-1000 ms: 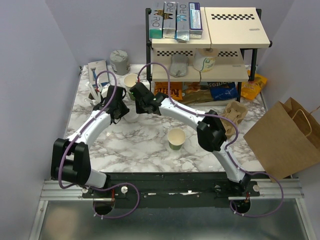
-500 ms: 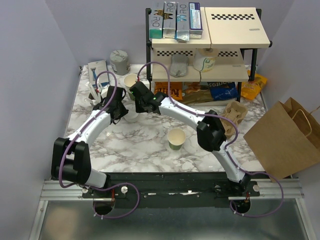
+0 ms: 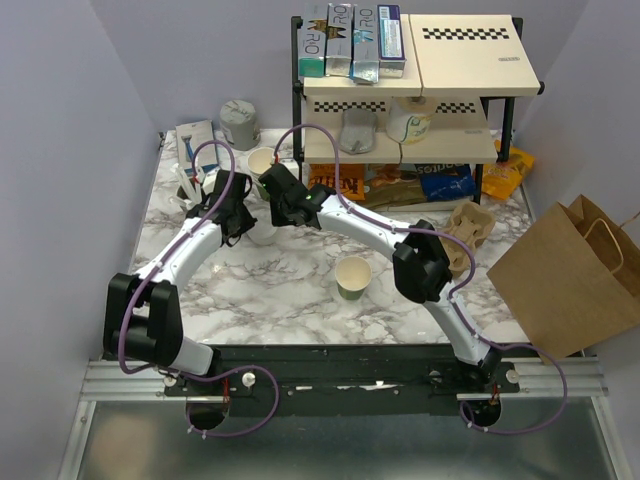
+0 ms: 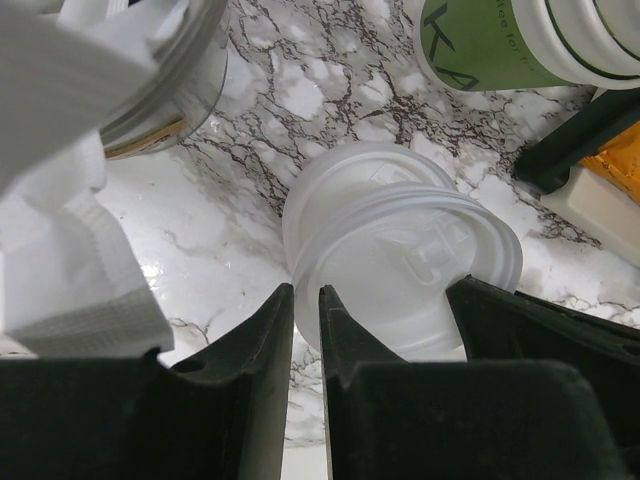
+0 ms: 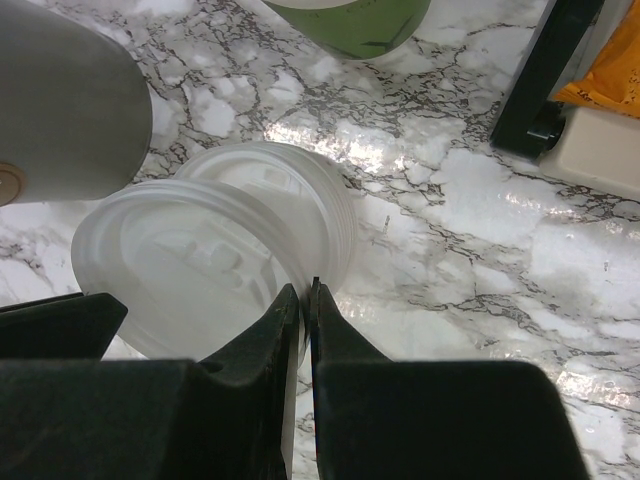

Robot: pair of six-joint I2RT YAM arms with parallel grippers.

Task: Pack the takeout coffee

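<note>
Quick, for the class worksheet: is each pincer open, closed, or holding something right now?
Left pincer: still slightly open around the rim of the white lids.
Right pincer: closed on the opposite rim of the white lids.

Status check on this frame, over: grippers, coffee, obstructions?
Right gripper shut on top white plastic lid of stack. Left gripper jaws narrow at its opposite rim, grip unclear. Cream-and-green paper cup lidless mid-table. Nothing blocking.

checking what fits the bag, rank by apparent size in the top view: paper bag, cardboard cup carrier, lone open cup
1. paper bag
2. cardboard cup carrier, partly hidden
3. lone open cup
</note>
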